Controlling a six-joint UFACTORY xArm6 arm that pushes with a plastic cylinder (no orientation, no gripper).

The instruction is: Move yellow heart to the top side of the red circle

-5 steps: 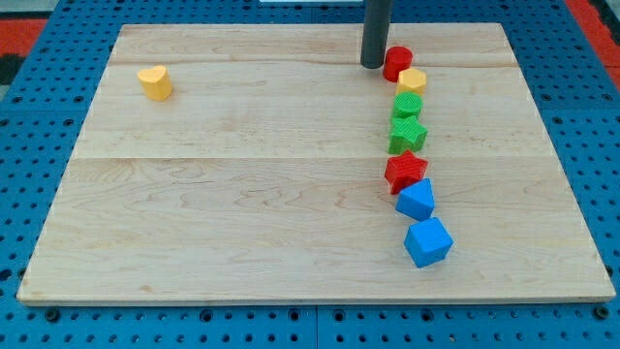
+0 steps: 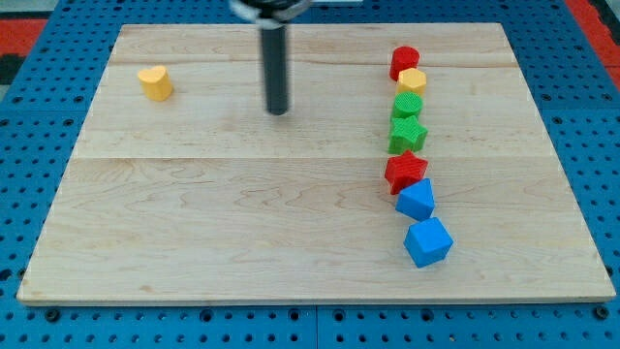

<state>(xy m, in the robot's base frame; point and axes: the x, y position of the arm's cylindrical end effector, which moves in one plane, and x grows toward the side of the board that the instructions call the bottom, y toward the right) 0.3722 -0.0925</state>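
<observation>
The yellow heart (image 2: 155, 82) lies near the board's upper left. The red circle (image 2: 404, 61) sits at the upper right, at the head of a column of blocks. My tip (image 2: 279, 111) stands on the board between them, right of the heart and well left of the red circle. It touches no block.
Below the red circle runs a column: a yellow block (image 2: 412, 80), a green circle (image 2: 408, 105), a green star (image 2: 408, 134), a red star (image 2: 406, 172), a blue block (image 2: 417, 200) and a blue cube (image 2: 427, 241). The wooden board (image 2: 242, 223) lies on a blue pegboard.
My tip has moved left and slightly down, away from the red circle and toward the yellow heart. No block has moved but the red circle, slightly to the right.
</observation>
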